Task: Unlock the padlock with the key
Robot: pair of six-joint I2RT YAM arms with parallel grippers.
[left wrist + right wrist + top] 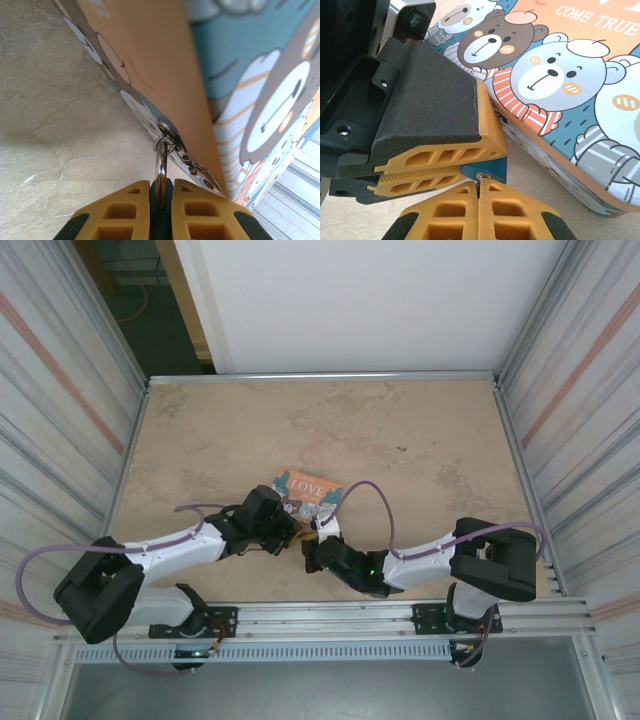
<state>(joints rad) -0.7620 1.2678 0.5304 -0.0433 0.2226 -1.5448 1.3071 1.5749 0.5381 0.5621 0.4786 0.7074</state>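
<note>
The right gripper [479, 186] sits nearest, its yellow fingers pressed fully together with no gap, the tips pushed up against the end of the padlock [492, 167]. A small glint of metal [482, 176] shows right where they meet. It could be the key or the keyhole, and I cannot tell which, nor whether the key is pinched between the fingers. Just beyond, the left gripper [161, 186] is clamped on the padlock's blue body, so only a sliver of blue shows between its fingers. That grip looks meant to steady the lock and turn its end towards the other arm. The silver shackle [161, 167] rises out of the fingers and hooks through a small metal loop [165, 131] on the front of the orange box [305, 490], so the lock hangs at the box's near edge, low over the table [60, 125]. The shackle appears seated in the body, so the lock is probably not yet open. The box lid with its bears is cut off at the frame edges. From above, the arms cover the lock entirely.
</note>
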